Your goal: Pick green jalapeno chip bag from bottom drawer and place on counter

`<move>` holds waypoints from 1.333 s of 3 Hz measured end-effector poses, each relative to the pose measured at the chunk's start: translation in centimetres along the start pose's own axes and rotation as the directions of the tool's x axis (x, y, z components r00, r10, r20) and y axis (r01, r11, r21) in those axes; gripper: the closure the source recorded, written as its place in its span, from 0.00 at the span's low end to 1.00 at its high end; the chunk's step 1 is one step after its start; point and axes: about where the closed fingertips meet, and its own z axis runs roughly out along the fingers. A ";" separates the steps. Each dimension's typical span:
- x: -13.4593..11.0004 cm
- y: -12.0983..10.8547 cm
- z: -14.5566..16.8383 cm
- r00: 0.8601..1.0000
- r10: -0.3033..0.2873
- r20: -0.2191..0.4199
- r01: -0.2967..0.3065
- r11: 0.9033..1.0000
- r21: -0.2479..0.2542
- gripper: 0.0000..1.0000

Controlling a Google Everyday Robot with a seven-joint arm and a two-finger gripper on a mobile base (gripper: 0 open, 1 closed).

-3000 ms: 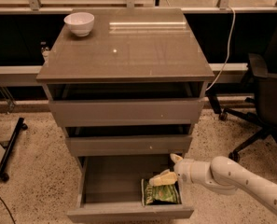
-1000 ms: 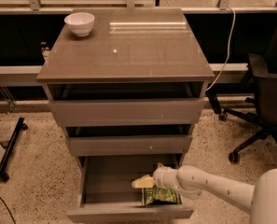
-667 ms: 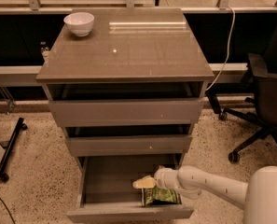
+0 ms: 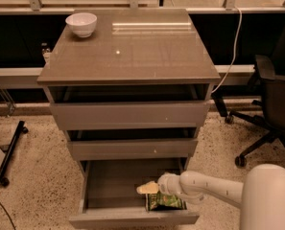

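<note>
**Camera view, sole entry.**

- Cabinet: three drawers, all pulled out to some degree. The bottom drawer (image 4: pixel 111 188) is out farthest, with its floor exposed.
- Counter (image 4: pixel 132 51): glossy top, with a white bowl (image 4: pixel 81 23) at its far left corner.
- Green chip bag (image 4: pixel 165 202): lies flat in the front right corner of the bottom drawer. Its long axis runs left to right along the drawer front.
- Arm (image 4: pixel 209 188): the only arm, reaching in from the right, low over the drawer.
- Claw (image 4: pixel 148 189): points left, above the bag's left end. The bag lies just right of the tip and nearer the drawer front, partly under the wrist.
- Claw state: holding nothing; cannot tell whether wide or narrow.
- Judgement: the claw must draw back right and drop before it can grip.
- Office chair (image 4: pixel 276 104): stands well apart, at the right.
</note>
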 end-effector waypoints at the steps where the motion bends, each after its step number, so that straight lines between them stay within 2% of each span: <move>1: 1.6 -1.2 1.5 0.998 0.010 -0.058 -0.008 0.999 0.044 0.00; 2: 4.5 -3.6 3.8 0.988 0.057 -0.143 -0.043 0.994 0.100 0.00; 3: 6.8 -5.1 5.1 0.978 0.107 -0.181 -0.085 0.988 0.129 0.00; 4: 9.5 -6.3 5.8 0.964 0.186 -0.190 -0.158 0.975 0.153 0.00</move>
